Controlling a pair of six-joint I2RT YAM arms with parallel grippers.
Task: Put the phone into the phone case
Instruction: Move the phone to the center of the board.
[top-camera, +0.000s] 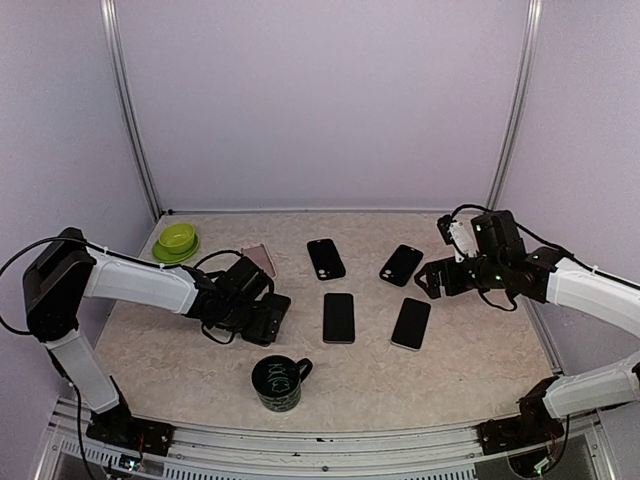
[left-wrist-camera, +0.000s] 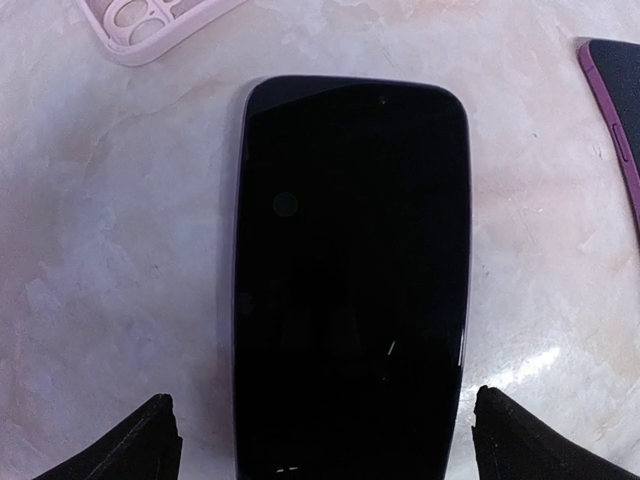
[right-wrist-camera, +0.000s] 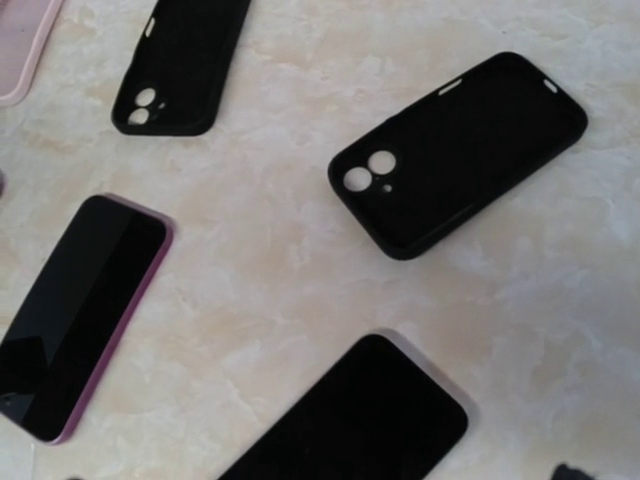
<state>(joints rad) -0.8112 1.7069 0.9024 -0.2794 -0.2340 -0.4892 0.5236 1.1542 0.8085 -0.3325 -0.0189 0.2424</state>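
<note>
The bench (top-camera: 480, 380), a pale marbled slab across the lower half of the top view, carries everything lying flat. The left end effector (top-camera: 268, 318) hangs low, left of centre, its fingertips (left-wrist-camera: 150, 440) spread wide to either side of the phone (left-wrist-camera: 350, 250). It grips nothing. The right end effector (top-camera: 432, 282), at the right of the top view, also has its fingers apart and is empty. The phone lies face up directly under the left end effector and fills the middle of the left wrist view. It looks like a thin, stiff slab with a glossy glass face and rounded edges. It is probably fairly light but slippery, and it sits so flat that there is little to catch. The long side edges seem the best hold, pinched across the width near the middle, which keeps pressure off the glass. The pink case (left-wrist-camera: 150, 25) lies just beyond the phone's top corner, at the upper left of that view. It is likely soft and light, so it may skid or flex when the phone is pushed in and may need steadying. Nothing lies between the two. Elsewhere, a green bowl (top-camera: 176, 240) sits at the upper left of the bench and a dark mug (top-camera: 279, 382) at bottom centre, both clear of the likely path. The middle phone (top-camera: 339, 317) is near, at the right edge of the left wrist view, and a wide finger could brush it. A right phone (top-camera: 411, 322) lies further off. The first black case (top-camera: 325, 258) and second black case (top-camera: 401, 264) lie above them.
</note>
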